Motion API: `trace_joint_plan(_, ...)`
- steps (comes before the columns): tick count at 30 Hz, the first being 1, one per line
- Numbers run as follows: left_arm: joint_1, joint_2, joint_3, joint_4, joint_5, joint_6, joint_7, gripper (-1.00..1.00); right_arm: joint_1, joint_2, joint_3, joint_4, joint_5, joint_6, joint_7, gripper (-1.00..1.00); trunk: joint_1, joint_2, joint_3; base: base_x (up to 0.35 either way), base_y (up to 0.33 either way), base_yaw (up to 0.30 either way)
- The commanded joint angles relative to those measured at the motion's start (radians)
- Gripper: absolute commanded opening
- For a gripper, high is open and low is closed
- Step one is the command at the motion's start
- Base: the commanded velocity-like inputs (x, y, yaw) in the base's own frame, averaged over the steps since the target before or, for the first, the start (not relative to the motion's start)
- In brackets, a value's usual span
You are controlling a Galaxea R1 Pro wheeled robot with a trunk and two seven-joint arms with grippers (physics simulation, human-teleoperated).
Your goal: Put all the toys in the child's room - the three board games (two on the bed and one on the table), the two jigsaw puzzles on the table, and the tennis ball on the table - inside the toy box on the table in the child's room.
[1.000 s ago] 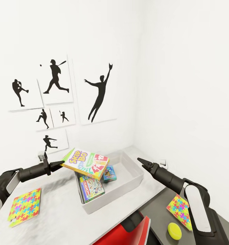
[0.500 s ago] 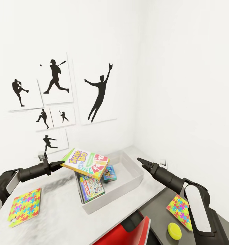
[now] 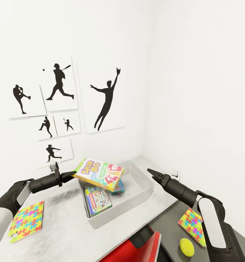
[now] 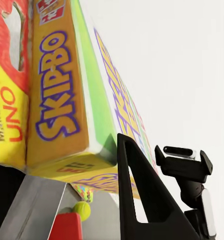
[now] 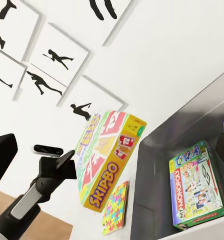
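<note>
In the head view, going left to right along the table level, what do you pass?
Bright multicoloured jigsaw sheet → left gripper → yellow-green Skip-Bo game box → light-grey toy tray → right gripper → second multicoloured jigsaw sheet

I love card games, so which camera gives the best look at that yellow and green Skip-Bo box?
The head view: the whole yellow and green Skip-Bo box shows there, held by the left gripper above the light-grey toy box. The right wrist view shows it whole but tilted; the left wrist view shows a close, cropped edge.
</note>
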Motion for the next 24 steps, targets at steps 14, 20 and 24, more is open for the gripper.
trace_joint_plan(14,0.003,-0.277,0.313,0.011,0.026,-0.053,0.454,-1.00,-0.001,0.010,-0.007,0.005,0.010,-0.002,0.002,1.00,0.000,-0.001,-0.002,0.000,0.000,0.000)
trace_joint_plan(20,0.038,-0.311,0.314,0.046,0.016,-0.060,0.476,-1.00,-0.001,0.014,-0.006,0.007,0.011,-0.004,-0.001,1.00,0.000,-0.001,-0.002,0.000,0.000,0.000)
trace_joint_plan(24,0.055,-0.334,0.280,0.068,0.008,-0.039,0.454,-1.00,-0.001,0.006,-0.005,0.008,0.011,-0.005,0.000,1.00,0.000,-0.001,-0.002,0.000,0.000,0.000)
